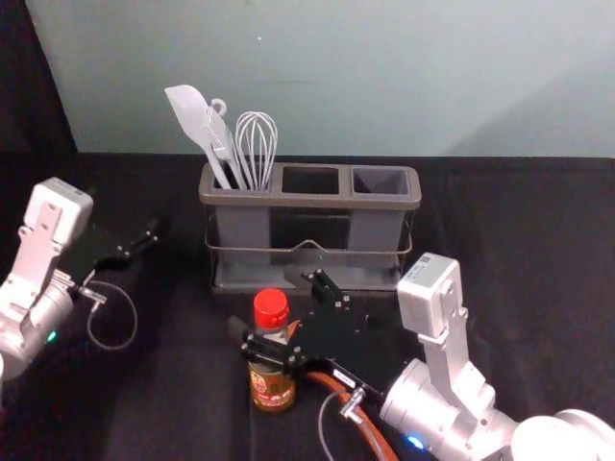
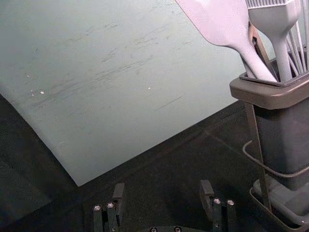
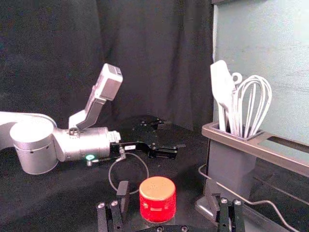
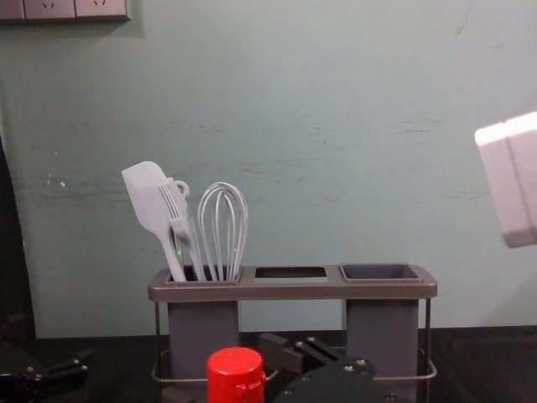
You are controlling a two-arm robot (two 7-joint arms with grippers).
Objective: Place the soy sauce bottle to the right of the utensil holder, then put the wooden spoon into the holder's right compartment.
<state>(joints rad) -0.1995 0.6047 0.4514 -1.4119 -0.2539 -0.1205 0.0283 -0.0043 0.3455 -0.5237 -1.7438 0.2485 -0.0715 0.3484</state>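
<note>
Soy sauce bottle [image 1: 273,388] upright before utensil holder [image 1: 410,202]; right gripper [image 3: 167,190] around it, jaws apart. Left gripper [image 2: 162,184] left of holder, jaws apart. Probably stiff, weighty, slick; grip below cap [image 1: 271,308].

A robot's right arm [image 1: 437,408] angles in from the head view's lower right corner, blue light glowing at its wrist, its right claw [image 1: 272,303] reaching forward and inward with both fingers spread. At the view's left edge, the left arm [image 1: 36,317] shows a green light, its left claw [image 1: 136,230] also parted and, dark against dark, seemingly aimed forward and inward. Pale, boxy housings rise from both wrists.
</note>
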